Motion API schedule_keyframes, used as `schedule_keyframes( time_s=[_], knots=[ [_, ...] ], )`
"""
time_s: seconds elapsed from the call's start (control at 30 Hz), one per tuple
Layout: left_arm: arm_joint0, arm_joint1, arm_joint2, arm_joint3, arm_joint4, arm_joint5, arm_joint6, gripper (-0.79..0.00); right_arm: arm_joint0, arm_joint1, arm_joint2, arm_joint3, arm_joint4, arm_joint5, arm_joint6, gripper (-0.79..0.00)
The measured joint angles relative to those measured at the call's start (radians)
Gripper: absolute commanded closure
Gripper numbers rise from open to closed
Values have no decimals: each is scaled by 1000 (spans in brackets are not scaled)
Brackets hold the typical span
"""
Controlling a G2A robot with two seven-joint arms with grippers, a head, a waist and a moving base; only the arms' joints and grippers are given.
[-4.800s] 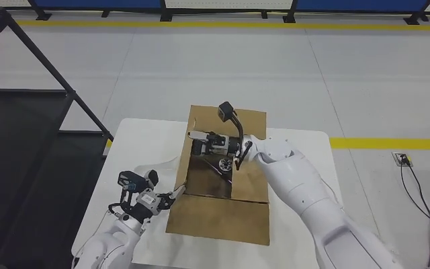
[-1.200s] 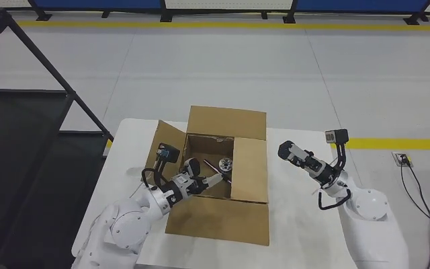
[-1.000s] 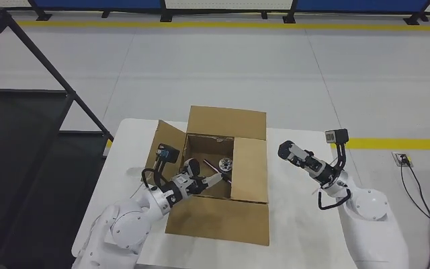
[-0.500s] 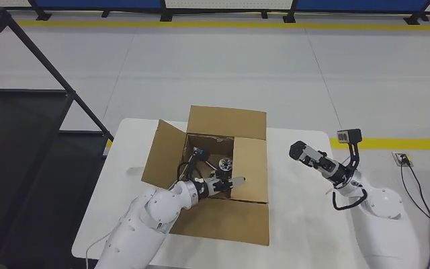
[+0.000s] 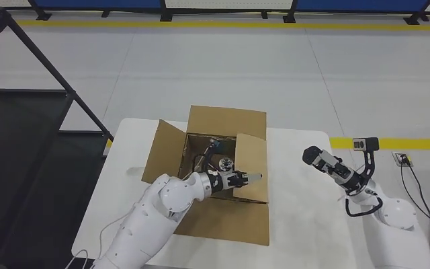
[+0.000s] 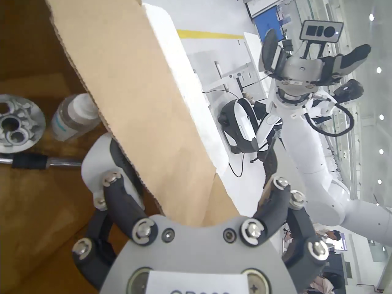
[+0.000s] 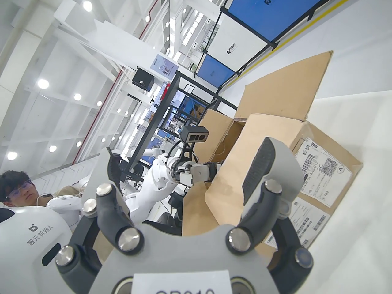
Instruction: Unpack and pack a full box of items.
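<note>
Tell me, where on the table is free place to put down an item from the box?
Bare table lies between the right flap of the box and the right pincer, and left of the left flap. The box is crowded: metal disc, bottle, rod, with the left pincer astride the right flap.

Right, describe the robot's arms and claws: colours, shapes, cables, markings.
The left arm and right arm are glossy white rounded shells with dark wrist sections. The left claw and right claw each have a grey metal plate with silver screws and a printed white label, black linkages, and white-backed fingers with dark pads. Black cables loop at the wrists.
</note>
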Motion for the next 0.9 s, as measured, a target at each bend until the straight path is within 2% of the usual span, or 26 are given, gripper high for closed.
schedule_keyframes(
  time_s=[0.2,0.4,0.6,0.9],
  knots=[
    [-17,-13,30,-54,25,4,17,-785,-10,9,14,0,36,-24,-15,-785],
    [-58,-43,98,-31,27,-24,57,-785,-28,19,50,6,81,-63,-50,-785],
    [-104,-82,174,52,16,-83,97,-785,-85,31,117,-13,166,-108,-88,-785],
    [-200,-157,273,229,-68,-124,72,-785,-172,44,182,-55,212,-135,-121,-785]
  ],
)
